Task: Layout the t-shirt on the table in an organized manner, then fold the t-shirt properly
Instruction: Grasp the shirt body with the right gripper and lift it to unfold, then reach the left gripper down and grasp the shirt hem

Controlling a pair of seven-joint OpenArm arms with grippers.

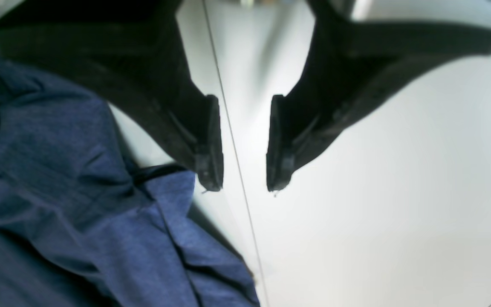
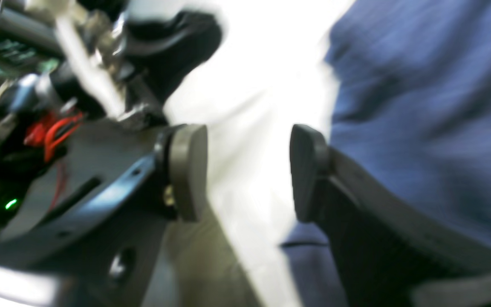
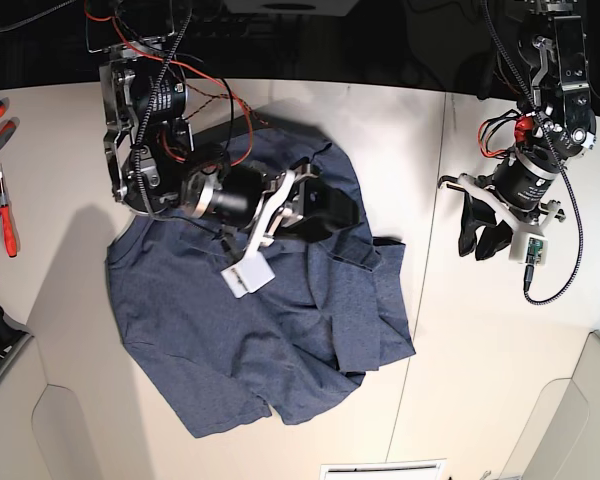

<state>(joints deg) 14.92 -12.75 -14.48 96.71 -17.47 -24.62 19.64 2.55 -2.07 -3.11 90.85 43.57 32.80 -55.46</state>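
Both my end effectors gape empty: right end effector [image 3: 325, 205] over the t-shirt [image 3: 260, 330], rumpled mid-counter [image 3: 480, 340]; left end effector [image 3: 477, 228] near the right edge. I should pinch opposite corners, then pull outward evenly.

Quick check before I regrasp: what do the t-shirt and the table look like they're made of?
The t-shirt: soft knit fabric, likely cotton or a blend; heathered navy weave with a matte look, and it creases and bunches in limp folds. The table: smooth, hard off-white top, probably laminate or painted board; it shows a soft sheen and a thin dark seam line, with no visible grain.
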